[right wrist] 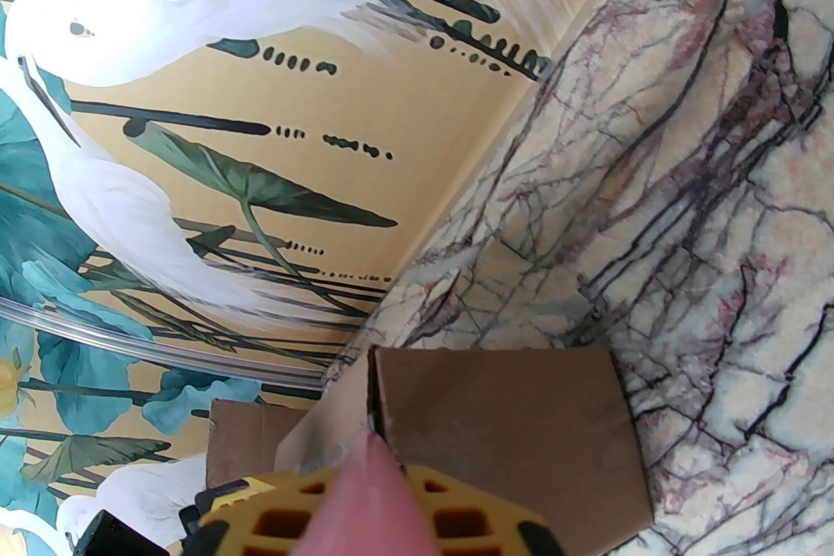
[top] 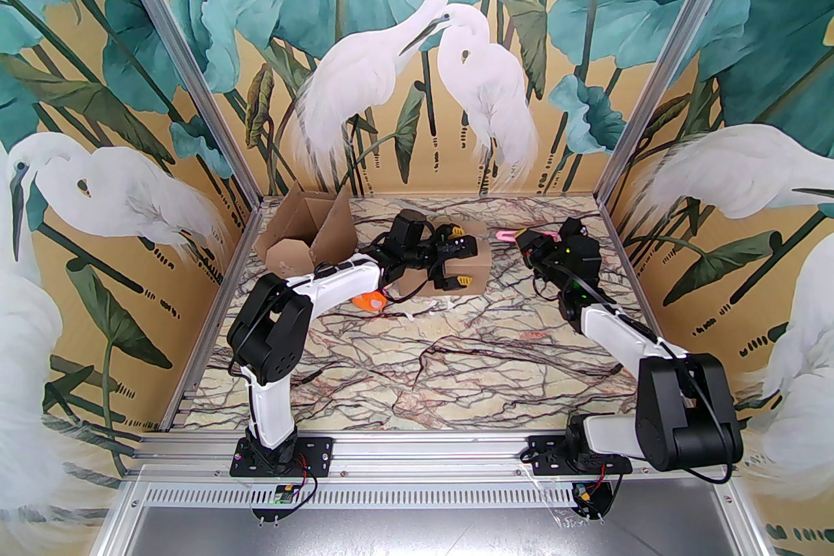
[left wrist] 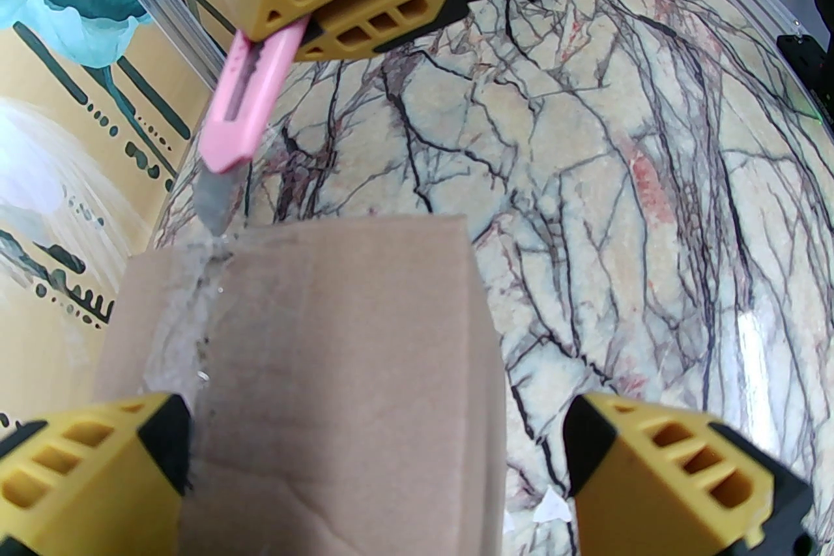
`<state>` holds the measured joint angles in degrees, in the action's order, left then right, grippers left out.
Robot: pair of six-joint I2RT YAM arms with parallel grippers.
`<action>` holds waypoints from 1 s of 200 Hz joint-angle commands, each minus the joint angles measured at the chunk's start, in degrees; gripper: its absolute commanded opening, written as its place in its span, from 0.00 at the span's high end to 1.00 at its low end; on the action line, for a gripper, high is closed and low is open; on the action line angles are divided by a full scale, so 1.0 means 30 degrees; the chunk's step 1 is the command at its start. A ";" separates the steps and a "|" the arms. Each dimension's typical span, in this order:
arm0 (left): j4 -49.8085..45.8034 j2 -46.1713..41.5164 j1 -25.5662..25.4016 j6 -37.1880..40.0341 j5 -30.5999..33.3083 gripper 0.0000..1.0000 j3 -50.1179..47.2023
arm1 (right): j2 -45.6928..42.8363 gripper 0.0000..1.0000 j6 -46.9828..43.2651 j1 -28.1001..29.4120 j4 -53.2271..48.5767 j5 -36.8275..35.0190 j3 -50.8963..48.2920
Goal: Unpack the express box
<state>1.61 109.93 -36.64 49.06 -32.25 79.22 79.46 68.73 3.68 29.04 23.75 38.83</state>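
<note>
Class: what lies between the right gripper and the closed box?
Left wrist view: a pink utility knife, clamped in the right gripper, blade tip at the taped seam of the box.

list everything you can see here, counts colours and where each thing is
sealed cardboard box: 1, brown, mid-table toward the back
opened cardboard box: 1, brown, far left corner of the table, flaps up
utility knife: 1, pink with a grey blade, blade tip at the sealed cardboard box's taped seam
orange object: 1, orange, on the table partly under the left arm, too hidden to identify
white scraps: a few, white, on the table beside the sealed cardboard box
table: 1, cream marble pattern with dark veins
mural walls: 3, teal, yellow and white egrets, around the table
left gripper: 1, black and yellow, jaws wide open, one each side of the sealed cardboard box
right gripper: 1, black and yellow, jaws shut on the utility knife
</note>
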 commanded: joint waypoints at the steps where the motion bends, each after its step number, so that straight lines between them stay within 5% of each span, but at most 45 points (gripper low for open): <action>1: 0.0094 -0.0156 -0.0050 -0.0151 0.0477 0.00 -0.0078 | 0.0955 1.00 0.0713 0.0302 0.2330 0.0158 0.0061; 72: 0.0223 -0.0428 -0.0060 -0.1084 0.1253 0.01 0.0037 | 0.1208 1.00 0.1515 -0.0402 0.5789 -0.1939 -0.0611; 134: 0.0311 -0.1012 -0.0045 -0.2598 0.1660 0.01 0.0073 | 0.0878 1.00 0.1073 -0.3742 0.0886 -0.0083 -0.0979; 200: -0.0167 -0.1880 -0.0048 -0.2819 0.2709 0.00 -0.0058 | 0.5727 1.00 -0.0679 -0.5846 0.0253 0.1995 -0.2015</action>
<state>2.79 106.91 -36.75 41.50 -26.87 79.22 91.15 68.99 -13.23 29.61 25.61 33.82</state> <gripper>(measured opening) 0.995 0.156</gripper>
